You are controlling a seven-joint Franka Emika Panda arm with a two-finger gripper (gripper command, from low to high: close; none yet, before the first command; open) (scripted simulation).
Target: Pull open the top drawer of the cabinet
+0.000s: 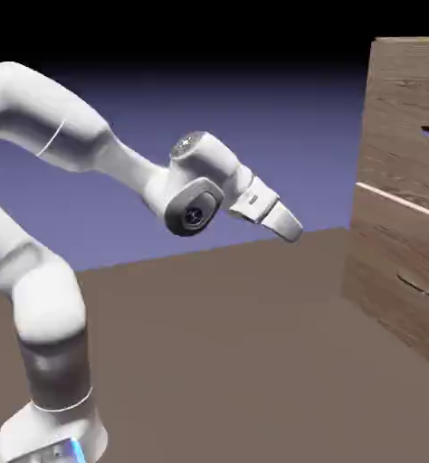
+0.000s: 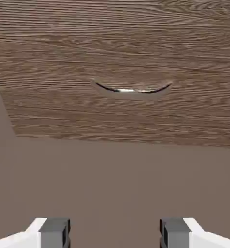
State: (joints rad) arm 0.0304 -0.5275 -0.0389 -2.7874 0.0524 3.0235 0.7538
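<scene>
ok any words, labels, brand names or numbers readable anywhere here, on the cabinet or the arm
None: no text shows in either view.
The cabinet is bare wood grain; the top drawer carries only a dark handle.
The lower panel has only a curved grey handle.
The gripper is plain white, with no markings.

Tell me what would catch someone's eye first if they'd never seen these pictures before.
The big white arm sweeps from the exterior view's lower left, its gripper open in mid-air, well short of the cabinet at the right edge. In the hand view, wood grain fills the upper half, with the lower panel's thin curved grey handle at centre; the top drawer is out of that view.
</scene>
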